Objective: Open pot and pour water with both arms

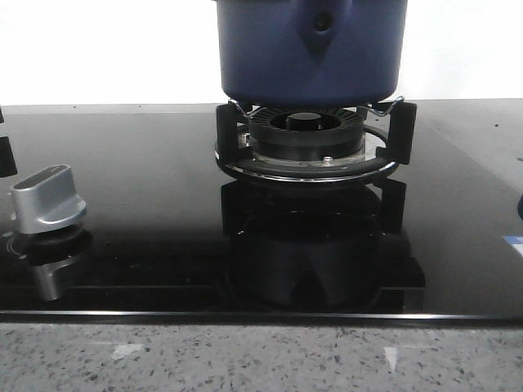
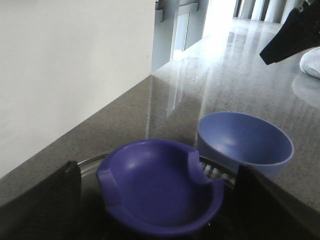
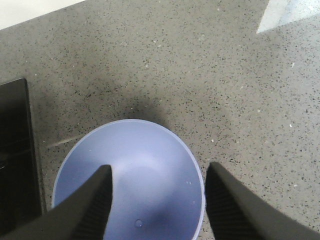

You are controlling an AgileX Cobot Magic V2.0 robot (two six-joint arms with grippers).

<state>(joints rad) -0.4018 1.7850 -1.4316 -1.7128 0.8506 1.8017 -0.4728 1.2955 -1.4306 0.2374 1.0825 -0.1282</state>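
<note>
We saw only the lower part of the pot (image 1: 310, 51) on the burner (image 1: 306, 143), its top cut off, and neither arm showed in the front view. The stove (image 1: 147, 204) was shiny black glass, with a silver knob (image 1: 47, 198) at its left, set in a speckled grey counter (image 3: 200, 65) by a white wall (image 2: 65, 65). The right gripper (image 3: 157, 200) hung wide open over a light blue bowl (image 3: 145, 175), holding nothing, and the left gripper (image 2: 157, 200) stood open around the dark blue knob of the pot's lid, though we could not tell if it touched it.

The right gripper (image 3: 159, 200) hangs with its fingers (image 3: 87, 210) spread over a pale blue bowl (image 3: 145, 165) on the speckled countertop (image 3: 200, 75), black cooktop edge (image 3: 15, 150) at nine o'clock.
</note>
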